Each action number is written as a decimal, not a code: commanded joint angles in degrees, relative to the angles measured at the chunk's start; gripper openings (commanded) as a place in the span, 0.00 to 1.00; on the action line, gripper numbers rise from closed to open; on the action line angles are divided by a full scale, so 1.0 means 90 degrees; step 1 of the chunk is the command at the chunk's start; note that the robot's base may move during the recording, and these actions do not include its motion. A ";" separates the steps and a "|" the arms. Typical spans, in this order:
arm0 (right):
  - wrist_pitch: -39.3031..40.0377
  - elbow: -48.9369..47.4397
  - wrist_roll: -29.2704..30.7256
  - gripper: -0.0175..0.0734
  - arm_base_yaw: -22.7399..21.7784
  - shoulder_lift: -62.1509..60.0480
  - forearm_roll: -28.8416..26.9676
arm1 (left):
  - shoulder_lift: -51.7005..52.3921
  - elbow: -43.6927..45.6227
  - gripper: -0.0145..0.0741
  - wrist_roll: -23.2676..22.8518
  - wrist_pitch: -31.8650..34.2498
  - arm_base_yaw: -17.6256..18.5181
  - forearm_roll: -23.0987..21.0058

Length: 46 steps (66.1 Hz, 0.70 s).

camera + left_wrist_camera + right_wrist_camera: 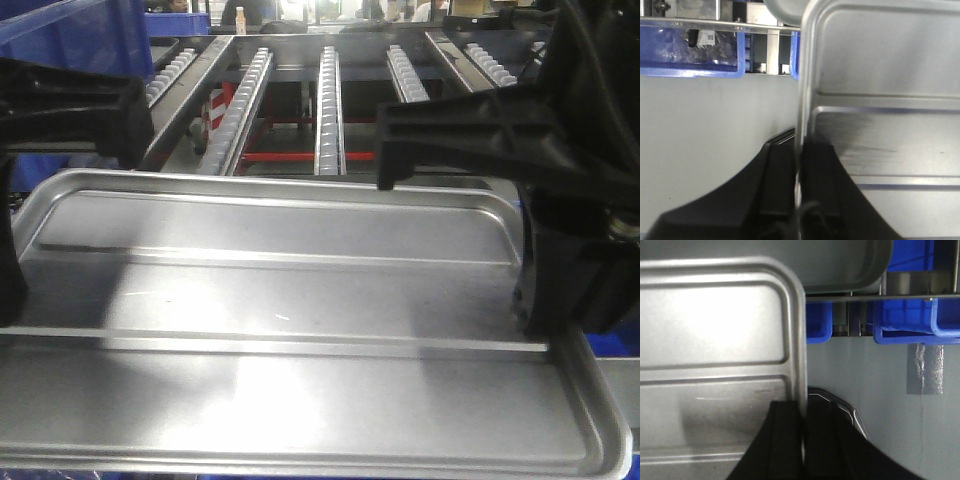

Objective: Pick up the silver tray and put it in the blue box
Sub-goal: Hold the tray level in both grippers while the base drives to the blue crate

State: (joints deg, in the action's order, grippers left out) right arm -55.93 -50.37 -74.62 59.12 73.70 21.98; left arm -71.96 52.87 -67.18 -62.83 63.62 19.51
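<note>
I have the silver tray (300, 300) held between both arms, one at each short end; it fills most of the front view, lying roughly level with its long side toward me and its two ridge lines running left to right. The left tool (800, 155) is clamped on the tray's rolled rim, one black finger (777, 170) outside the edge and the other on the tray floor. The right tool (803, 407) grips the opposite rim the same way, its fingers closed tight on the metal. In the front view the left arm's black housing comes in at the upper left, and the right arm's bulkier body stands over the right end of the tray, hiding part of that corner. Past the rim, both wrist views show a plain grey surface (700, 140) below. Beyond the tray runs a roller rack (330, 100); a blue box (70, 35) sits at its far left, and the tray is nearer to me and not in it. A second, plain silver tray (850, 265) and small blue bins (910, 320) sit on a shelf ahead of the right wrist.
</note>
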 commanded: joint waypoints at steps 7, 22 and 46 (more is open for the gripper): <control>0.0297 -0.0155 -0.0024 0.26 0.0023 -0.0197 0.0220 | 0.0184 0.0184 0.15 -0.0079 0.0307 0.0082 0.0055; 0.0297 -0.0155 -0.0024 0.26 0.0023 -0.0197 0.0220 | 0.0184 0.0184 0.15 -0.0079 0.0307 0.0082 0.0055; 0.0297 -0.0155 -0.0024 0.26 0.0023 -0.0197 0.0227 | 0.0184 0.0184 0.15 -0.0079 0.0307 0.0082 0.0055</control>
State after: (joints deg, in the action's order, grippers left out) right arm -55.93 -50.37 -74.62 59.12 73.70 22.07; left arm -71.96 52.87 -67.18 -62.83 63.62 19.64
